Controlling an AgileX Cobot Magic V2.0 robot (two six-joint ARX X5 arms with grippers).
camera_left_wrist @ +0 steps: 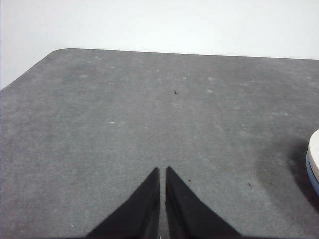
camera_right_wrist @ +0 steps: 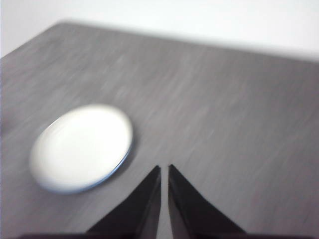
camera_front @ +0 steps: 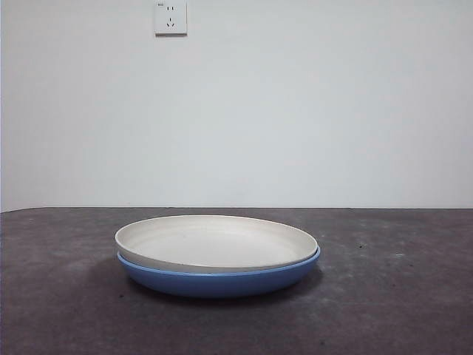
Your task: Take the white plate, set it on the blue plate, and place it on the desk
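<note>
Front view: the white plate (camera_front: 216, 242) sits nested in the blue plate (camera_front: 219, 279), slightly tilted, its left rim raised above the blue one. Both rest on the desk (camera_front: 59, 296), with a wall socket (camera_front: 171, 18) high behind.

Left wrist view: the left gripper (camera_left_wrist: 163, 170) hangs above bare desk (camera_left_wrist: 124, 114), jaws closed and holding nothing; the stacked plates' edge shows at the side.

Right wrist view: blurred. The right gripper (camera_right_wrist: 164, 168) is closed and empty, high above the desk, with the white plate (camera_right_wrist: 82, 147) off to the left, a thin blue rim (camera_right_wrist: 117, 168) under it.
</note>
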